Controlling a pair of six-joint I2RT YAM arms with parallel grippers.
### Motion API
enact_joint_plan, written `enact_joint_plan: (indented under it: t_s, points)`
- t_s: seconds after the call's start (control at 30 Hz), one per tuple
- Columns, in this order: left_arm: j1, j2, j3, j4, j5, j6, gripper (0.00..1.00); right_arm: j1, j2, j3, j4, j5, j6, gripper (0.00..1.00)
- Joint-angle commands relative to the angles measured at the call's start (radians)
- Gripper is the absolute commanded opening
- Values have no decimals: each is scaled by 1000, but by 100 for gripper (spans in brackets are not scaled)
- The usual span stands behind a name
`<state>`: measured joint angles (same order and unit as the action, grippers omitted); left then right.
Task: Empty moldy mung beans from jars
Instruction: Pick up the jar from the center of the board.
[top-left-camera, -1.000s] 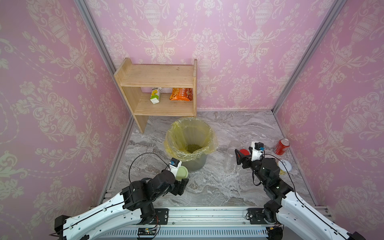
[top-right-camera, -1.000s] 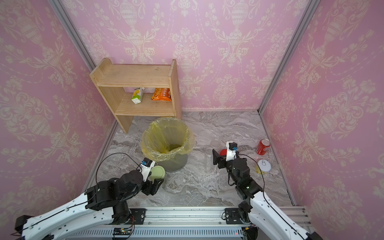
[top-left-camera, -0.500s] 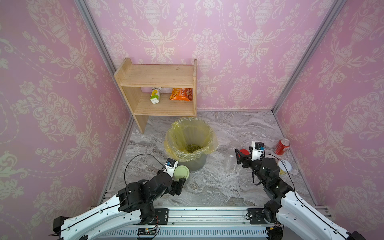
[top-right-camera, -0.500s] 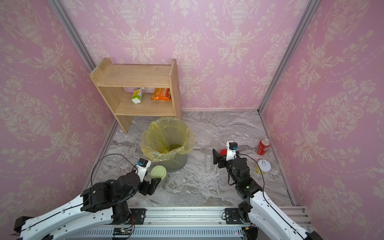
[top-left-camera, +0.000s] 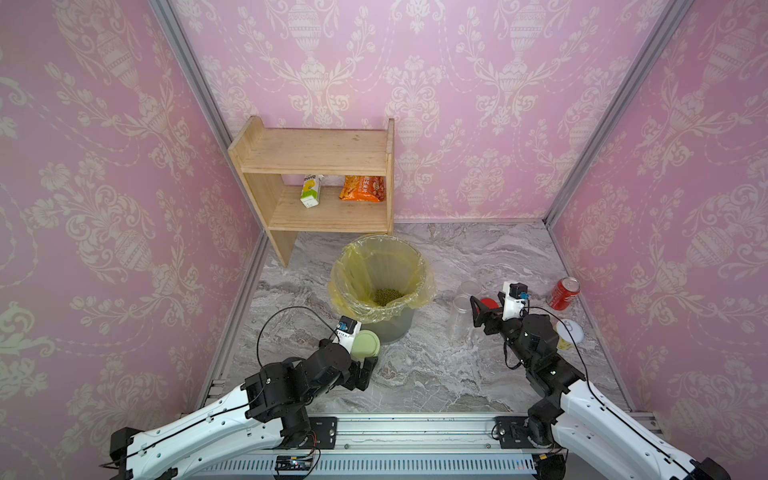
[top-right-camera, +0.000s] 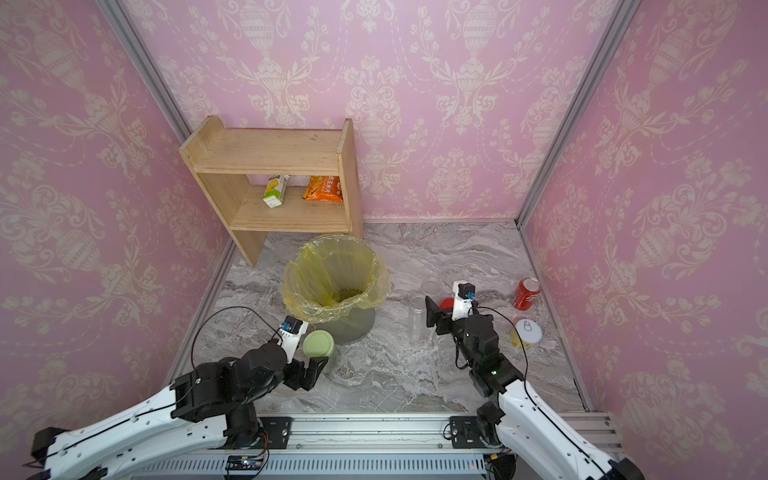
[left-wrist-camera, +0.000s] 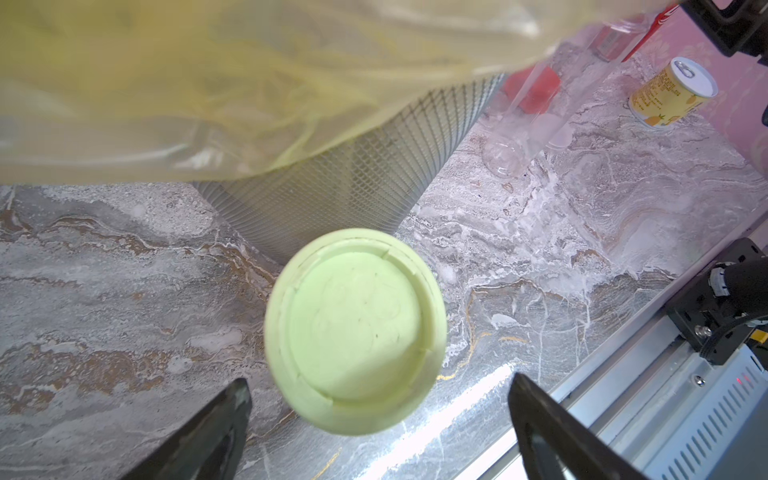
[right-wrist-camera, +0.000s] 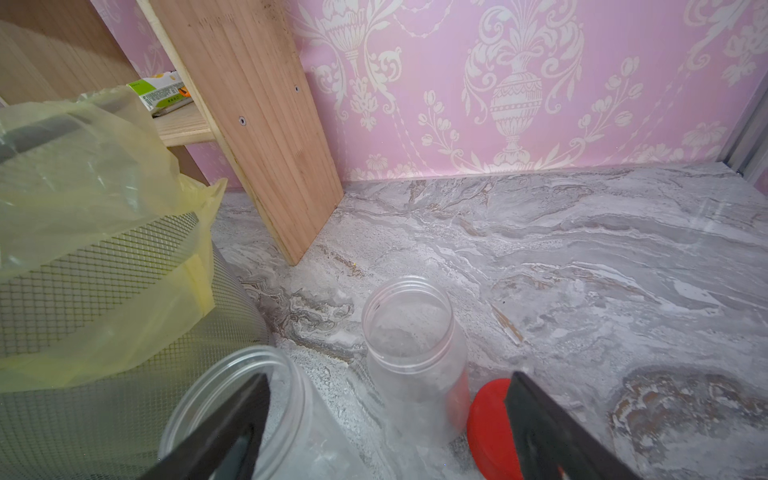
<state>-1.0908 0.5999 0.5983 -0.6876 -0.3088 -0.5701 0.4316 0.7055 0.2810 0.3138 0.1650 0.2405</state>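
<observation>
The pale-green jar (top-left-camera: 365, 344) stood upright on the marble floor (top-left-camera: 478, 257), long axis vertical and lid facing up, just beside the near left side of the mesh bin (top-left-camera: 399, 328). The left gripper (top-right-camera: 311, 370) sat at the jar's near side, fingers (left-wrist-camera: 232, 407) spread wide and released. The left wrist view showed clear gaps between them and the lid. The top views hid that gap, and no view showed the jar's contents.

Right of the bin, two clear jars stood upright with open mouths up, one nearer (top-left-camera: 459, 316) and one farther (top-left-camera: 469, 289). Only the right wrist view looked into them, and both were empty. A red lid (right-wrist-camera: 490, 428) lay flat just beside the farther jar (right-wrist-camera: 411, 345). The right gripper (right-wrist-camera: 386, 380) hung over them, jaws apart, grasping nothing.

The bin's yellow bag (top-left-camera: 345, 270) held the mung beans (top-left-camera: 386, 296) at its bottom, seen in both top views. A red soda can (top-left-camera: 564, 293) and a yellow tin (top-left-camera: 569, 332) stood at the far right.
</observation>
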Motion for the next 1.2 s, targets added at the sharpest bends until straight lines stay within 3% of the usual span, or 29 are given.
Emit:
enact_joint_plan:
  t_s: [0.0,0.33,0.87,1.17]
  points:
    - [-9,38,-33,78,6,5,98,-8,9,-6,-49,14,9,91]
    - [-9,-16,-134,200,-180,-33,99,-18,9,-8,-57,21,16,91]
    - [-46,94,-176,324,-174,-96,97,-30,27,-3,-57,30,28,90]
    - [-47,-2,-200,251,-226,-146,82,-32,5,-10,-58,38,32,91]
